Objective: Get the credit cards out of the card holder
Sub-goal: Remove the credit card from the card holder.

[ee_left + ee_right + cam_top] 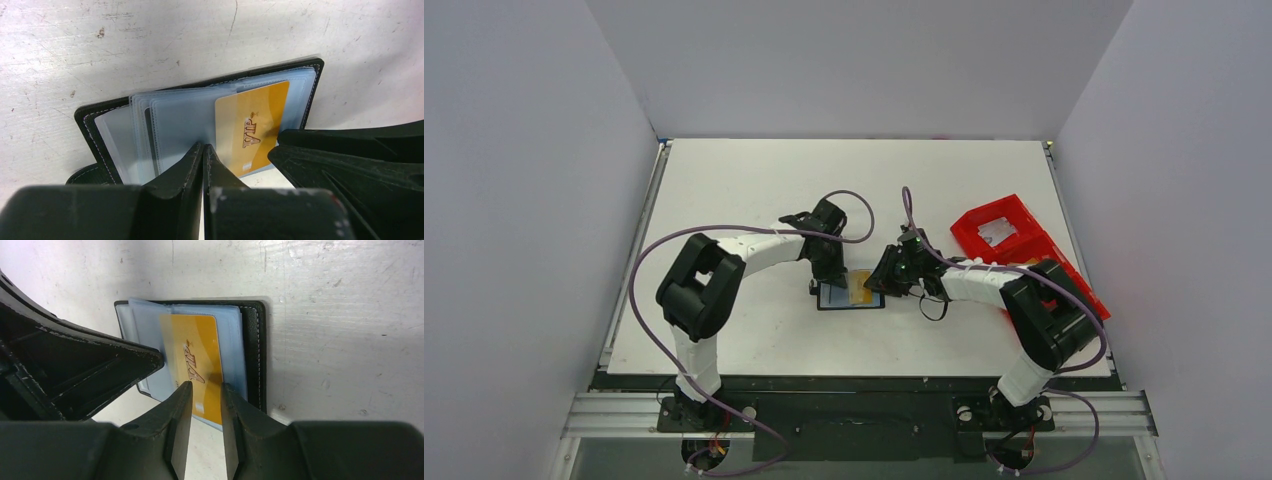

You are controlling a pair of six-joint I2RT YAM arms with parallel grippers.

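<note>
Left gripper (204,149): I see the fingers pressed together, tips on the clear sleeves (175,120).
Card holder (836,297): lies open on the table (754,180), between both grippers.
Gold card (192,347): face up among the sleeves, VIP showing.
Right gripper (205,390): narrow gap, fingertips at the card's near end; I can't tell if they touch it.
Red tray (1014,235): far right.

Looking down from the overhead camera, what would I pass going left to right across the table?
Left arm's black pincer → open black card holder with blue-grey inside → right arm's black pincer → red plastic compartment tray.
</note>
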